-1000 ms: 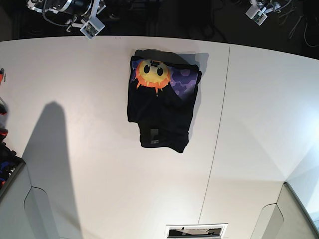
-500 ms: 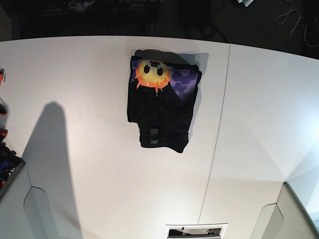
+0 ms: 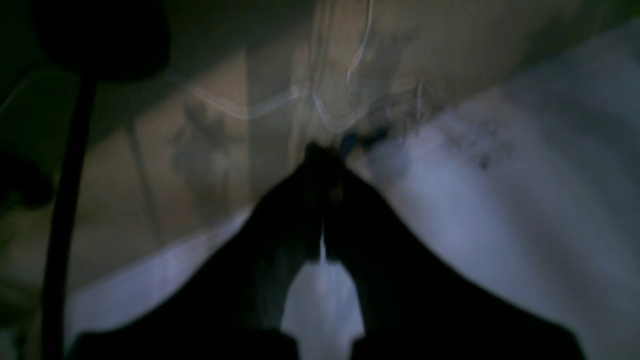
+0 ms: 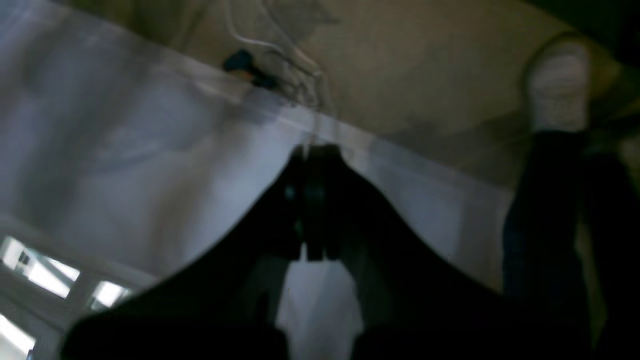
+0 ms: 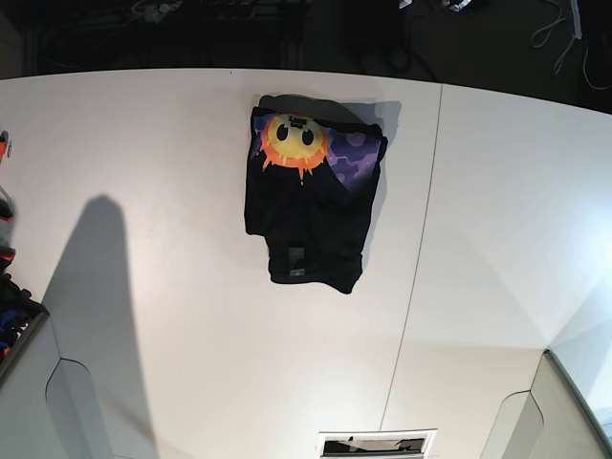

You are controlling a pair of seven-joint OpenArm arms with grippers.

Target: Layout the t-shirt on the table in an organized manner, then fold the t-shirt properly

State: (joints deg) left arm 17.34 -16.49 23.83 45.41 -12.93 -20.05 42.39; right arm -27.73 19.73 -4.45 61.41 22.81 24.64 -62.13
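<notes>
Shirt (image 5: 311,206) is lying folded into a compact bundle near the far edge of the table (image 5: 172,191), sun print showing on top, probably finished. Left gripper (image 3: 320,165) and right gripper (image 4: 312,160) are hanging off the table, jaws together, holding nothing.

No readable text; the t-shirt (image 5: 311,206) label is too small

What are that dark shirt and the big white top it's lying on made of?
The t-shirt looks like soft matte cloth: it lies in limp folds with a printed sun face. The table seems a hard, smooth white panel, perhaps laminate, with a thin seam and faint sheen.
</notes>
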